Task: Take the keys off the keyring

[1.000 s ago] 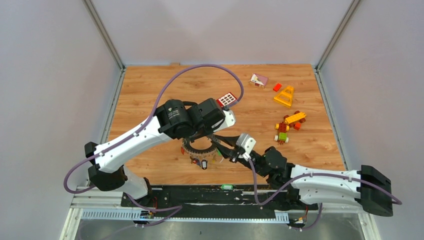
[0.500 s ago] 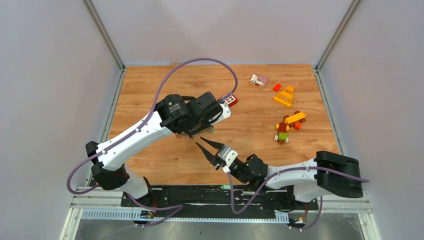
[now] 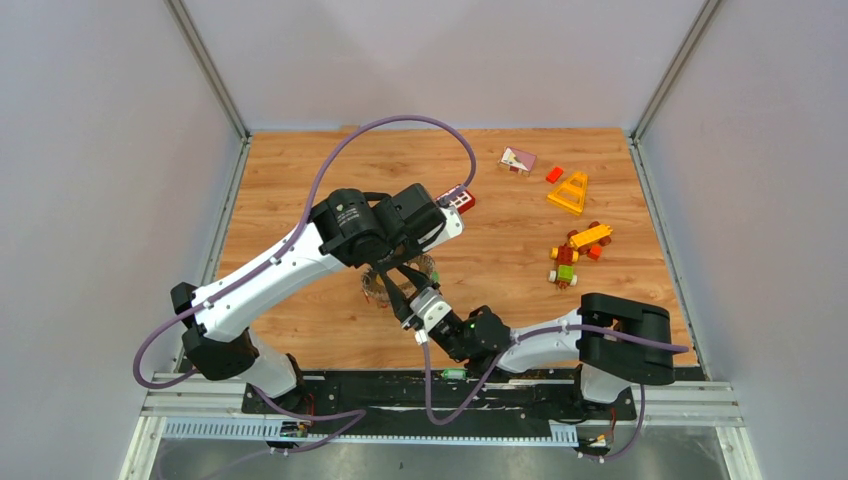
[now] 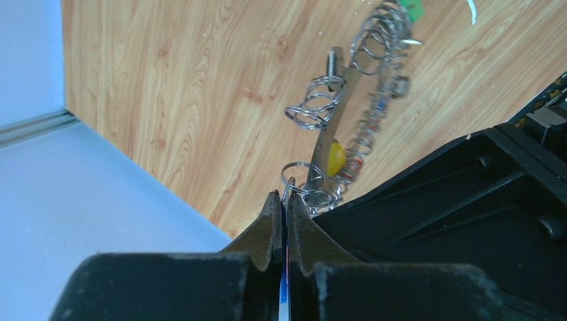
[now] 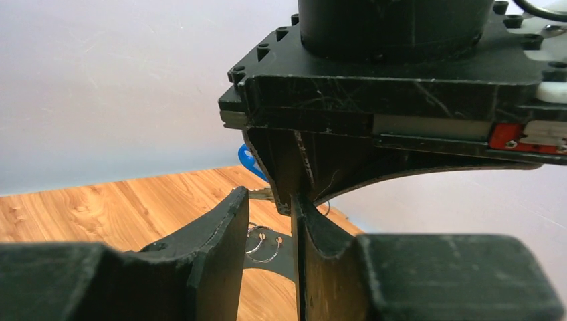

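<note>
Above the table [image 3: 300, 180], the left gripper [image 4: 284, 200] clenches the keyring [image 4: 334, 114], keys [image 4: 336, 158] crowded along it, while the right gripper [image 5: 269, 200] gapes empty beside it; removal looks barely begun.

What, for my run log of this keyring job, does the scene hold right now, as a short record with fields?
left gripper: shut on the keyring, which appears lifted off the table
right gripper: open, with the left gripper's fingertips between its jaws
keys: fringing the ring; a yellow head and a blue head show
toy bricks: mostly on the right of the table, with a red window brick near the middle, beside the left gripper
</note>
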You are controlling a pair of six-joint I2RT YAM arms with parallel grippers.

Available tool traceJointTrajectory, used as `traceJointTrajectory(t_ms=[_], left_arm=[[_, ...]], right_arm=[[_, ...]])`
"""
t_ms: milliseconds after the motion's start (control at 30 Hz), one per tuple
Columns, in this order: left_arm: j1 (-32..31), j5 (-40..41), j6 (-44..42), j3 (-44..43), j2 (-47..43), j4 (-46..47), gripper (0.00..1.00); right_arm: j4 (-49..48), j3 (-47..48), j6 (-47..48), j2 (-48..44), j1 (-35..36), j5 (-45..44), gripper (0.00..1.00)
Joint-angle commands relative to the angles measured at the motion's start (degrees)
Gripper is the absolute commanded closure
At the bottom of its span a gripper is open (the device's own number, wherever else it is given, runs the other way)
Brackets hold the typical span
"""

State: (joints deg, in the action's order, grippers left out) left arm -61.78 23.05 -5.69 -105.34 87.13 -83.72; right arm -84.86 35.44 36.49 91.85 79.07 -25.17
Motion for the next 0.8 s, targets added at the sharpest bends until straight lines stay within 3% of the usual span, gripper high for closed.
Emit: traceJointTrajectory(t_ms=[0,300,767], left_arm=[[-0.01,1.24,-0.28,-2.87,-2.35,1.96,1.00],[-0.03,1.67,-0.63,-3.27,-2.19,2.24,1.00],[-0.03,1.10,-0.59,-2.69,-3.02,2.34,1.00]], right_arm=[[-6.46,0.11,1.43,-0.01,0.46,-1.96,0.70],[-6.46,-4.05,0.35,-1.75,0.64,-4.58,0.70],[-6.45,0.33,3.13,0.39,0.56,-7.56,0.70]])
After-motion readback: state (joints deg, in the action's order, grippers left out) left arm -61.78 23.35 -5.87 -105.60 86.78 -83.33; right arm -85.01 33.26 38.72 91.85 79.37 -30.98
